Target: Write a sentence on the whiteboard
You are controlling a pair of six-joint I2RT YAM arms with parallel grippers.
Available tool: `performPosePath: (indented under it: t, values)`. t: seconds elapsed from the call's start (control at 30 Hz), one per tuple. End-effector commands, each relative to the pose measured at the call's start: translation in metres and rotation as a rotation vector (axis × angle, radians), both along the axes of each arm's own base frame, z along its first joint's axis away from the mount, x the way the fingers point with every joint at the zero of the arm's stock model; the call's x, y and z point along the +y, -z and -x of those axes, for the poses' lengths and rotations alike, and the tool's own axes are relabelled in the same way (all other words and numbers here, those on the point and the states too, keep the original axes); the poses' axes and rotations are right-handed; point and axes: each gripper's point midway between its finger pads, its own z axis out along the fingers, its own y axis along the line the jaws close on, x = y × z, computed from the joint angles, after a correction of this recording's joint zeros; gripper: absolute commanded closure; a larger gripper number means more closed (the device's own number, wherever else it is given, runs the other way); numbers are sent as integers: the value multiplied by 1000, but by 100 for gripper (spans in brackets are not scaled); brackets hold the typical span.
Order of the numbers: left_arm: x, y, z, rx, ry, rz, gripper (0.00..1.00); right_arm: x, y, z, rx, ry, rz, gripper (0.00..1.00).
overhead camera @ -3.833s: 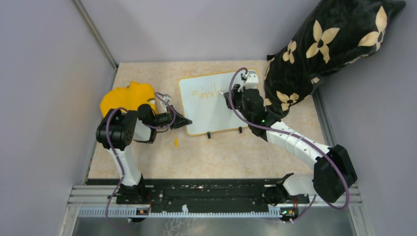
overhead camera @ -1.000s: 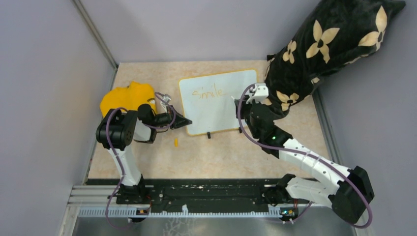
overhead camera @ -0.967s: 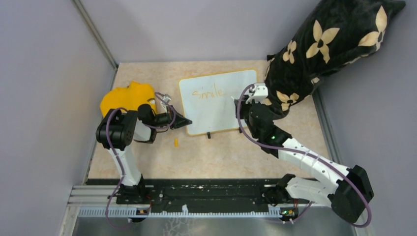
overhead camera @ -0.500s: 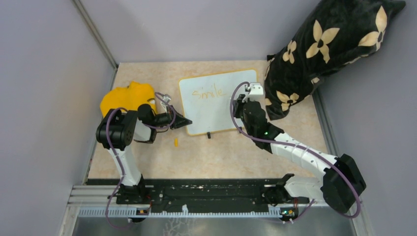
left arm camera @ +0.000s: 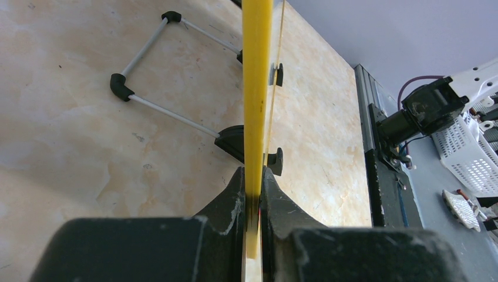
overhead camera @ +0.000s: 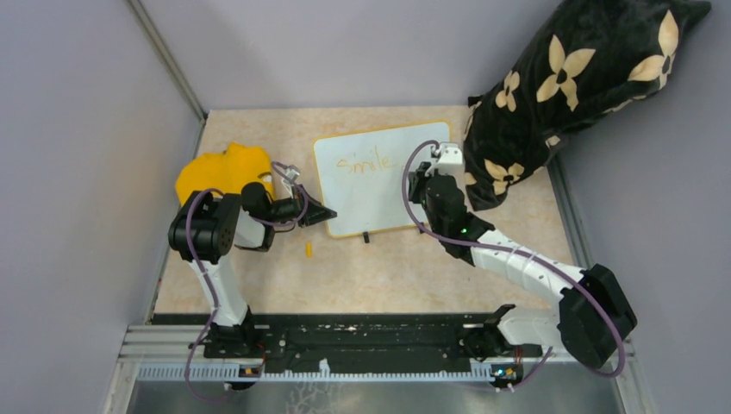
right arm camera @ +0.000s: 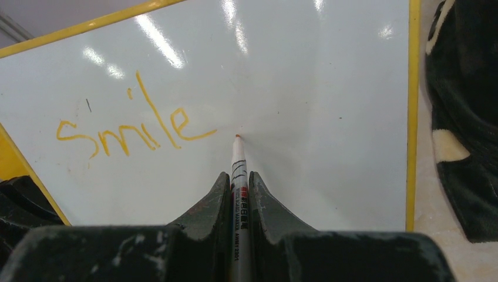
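Beige marbled desk (overhead camera: 388, 276), grey walls on three sides. Yellow cloth (overhead camera: 220, 172) at left, dark flowered cushion (overhead camera: 569, 78) at back right.

Whiteboard (overhead camera: 366, 207): mid-desk and between the two arms, long axis running left to right. Its wire stand (left arm camera: 158, 108) shows behind it in the left wrist view.

Left pincer (left arm camera: 252, 173): jaws closed tight on the yellow frame at the board's left edge, bracing it.

Right pincer (right arm camera: 238, 175): jaws closed on a thin white marker (right arm camera: 238, 161), which points straight out towards the board.

Sentence (right arm camera: 132, 126): only "smile" so far, in orange, in the upper left part of the board. By my reading the task is early, with the first word done.

Key relation: the marker tip sits just right of the final "e", level with the bottom of the word. It is at the surface or a hair off it; contact cannot be confirmed. Blank board lies to the right of the tip and below the word. The right arm is the writing arm and is already in place. The next stroke probably starts here and runs rightwards along the long axis. Risk: the right frame is not far off, so a line break may be needed.
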Motion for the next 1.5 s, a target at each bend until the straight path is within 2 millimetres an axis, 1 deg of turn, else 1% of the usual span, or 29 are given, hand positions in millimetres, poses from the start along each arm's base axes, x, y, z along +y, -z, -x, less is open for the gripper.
performPosePath:
  t: [0.0,0.27,0.4,0.57,0.63,0.9,1.0,1.1,1.23,1.47]
  values:
    - [1,15,-4,34,-22,-21,100,2,-40,-14,-90,26,-82,100]
    - [1,15,-4,35,-21,-21,100,2,-29,-13,-60,19,-67,100]
    - [1,15,-4,36,-23,-21,100,2,-20,-9,-33,12,-61,100]
    - [1,15,-4,36,-23,-21,100,2,-13,-3,-11,-3,-71,100]
    - [1,15,-4,36,-23,-21,100,-1,-20,0,-18,-4,-82,100]
    - [1,15,-4,36,-24,-22,100,-19,-75,15,-117,19,-134,100]
    - [1,15,-5,33,-25,-22,100,-27,-87,16,-143,41,-139,100]
    - [1,15,-5,33,-25,-22,100,-32,-89,12,-145,61,-137,100]
    - [1,15,-5,34,-26,-22,100,-33,-86,4,-136,75,-157,100]
    - [1,15,-5,35,-26,-22,100,-24,-82,-12,-132,86,-153,100]
